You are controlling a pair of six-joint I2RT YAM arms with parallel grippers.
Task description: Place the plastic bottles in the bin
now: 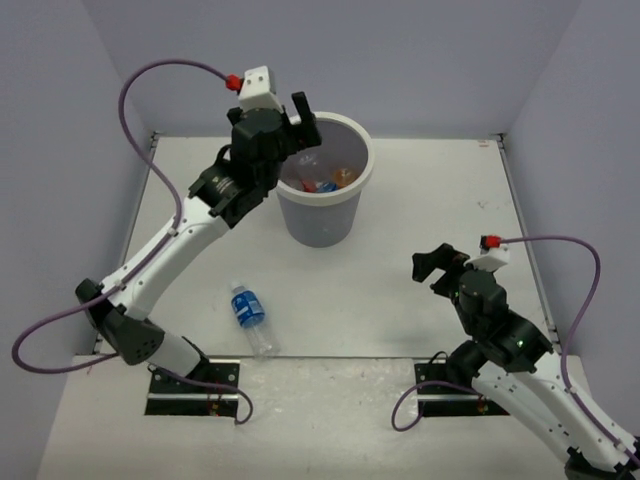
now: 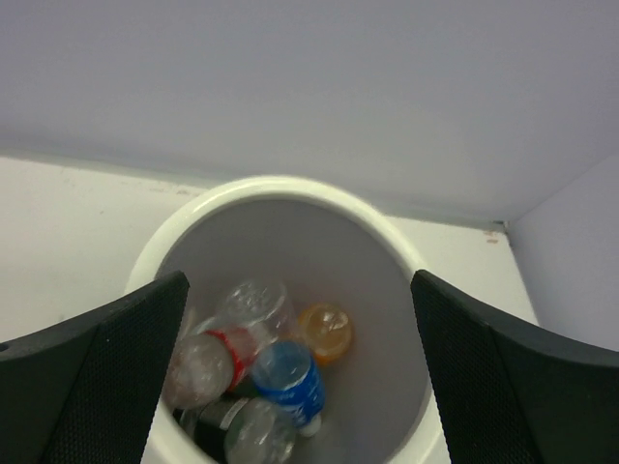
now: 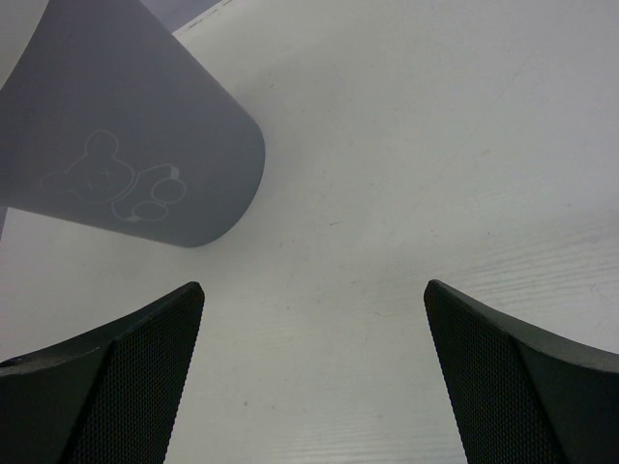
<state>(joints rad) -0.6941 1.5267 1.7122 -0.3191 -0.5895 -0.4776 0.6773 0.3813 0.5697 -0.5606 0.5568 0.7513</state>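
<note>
bin (image 1: 322, 222): plastic by the look of it; grey wall matt and smooth, white rim a touch glossier. I see a faint line-drawn bear on the outside wall.
bottles in bin (image 2: 285, 372): thin clear plastic, shiny, crinkled highlights; blue label is glossy film; orange one smooth and translucent.
bottle on desk (image 1: 250, 318): clear glossy plastic, blue film label.
desk (image 1: 420, 200): white, matt; up close I see fine grain lines and small scuffs.
jaws: black, matt, inner faces finely mesh-textured.
arm shells (image 1: 165, 250): smooth white plastic, slight sheen; joints matt black.
cables (image 1: 122, 100): purple, smooth sheath.
walls (image 1: 430, 60): flat matt, pale lilac-grey; material I can't tell.
</note>
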